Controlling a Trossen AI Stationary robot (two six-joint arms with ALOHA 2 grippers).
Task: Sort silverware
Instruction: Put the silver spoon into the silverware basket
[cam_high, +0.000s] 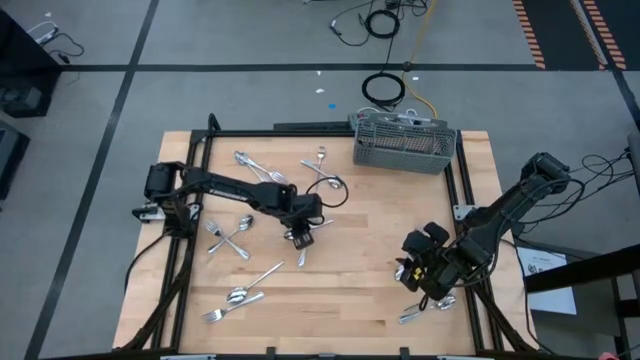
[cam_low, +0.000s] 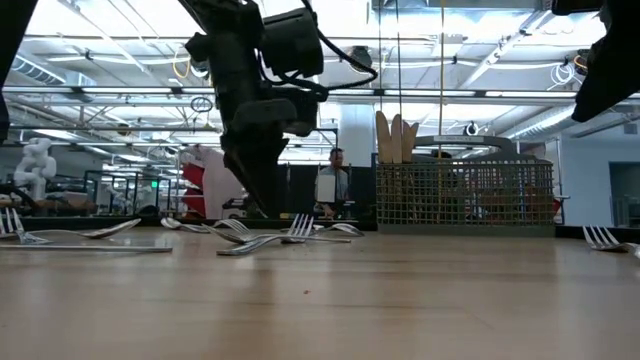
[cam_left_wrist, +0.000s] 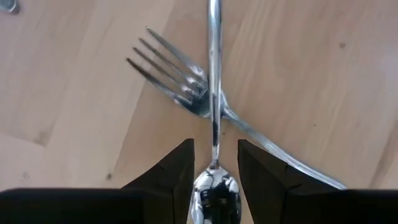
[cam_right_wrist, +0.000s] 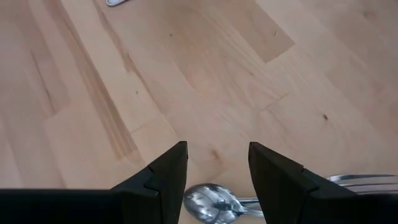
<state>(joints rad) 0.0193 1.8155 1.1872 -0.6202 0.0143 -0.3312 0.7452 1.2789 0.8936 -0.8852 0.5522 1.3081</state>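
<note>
Sorting looks barely started. Nearly all the shiny silver metal silverware (cam_high: 243, 236) lies loose on the pale wooden table (cam_high: 350, 300), and the grey mesh cutlery caddy (cam_high: 403, 142) at the far edge shows only a few pieces poking up; the low view shows a couple of pale handles standing in it, but it's hard to say how many.

The left gripper (cam_high: 298, 236) is down near the table's middle. Its dark fingers (cam_left_wrist: 171, 177) are spread with a slim silver spoon (cam_left_wrist: 214, 112) running straight through the gap, the bowl sitting between the tips. The handle crosses over a silver fork (cam_left_wrist: 180, 81) lying just past the fingertips. The fingers aren't pinching the spoon, there's daylight on both sides, so it's released, not grasping.

The right gripper (cam_high: 420, 268) hovers toward the table's near right corner, fingers (cam_right_wrist: 165, 177) also parted and empty. Another spoon's bowl (cam_right_wrist: 211, 202) shows between the tips, with fork tines (cam_right_wrist: 364, 180) off to one side.

Rough count from overhead: about a dozen loose pieces. A crossed pair and two more sit beyond the left fingers, a crossed pair lies beside them, three or four lie toward the near edge, and two are by the right fingers. Telling forks from spoons is possible for most of the lot from up there.
</note>
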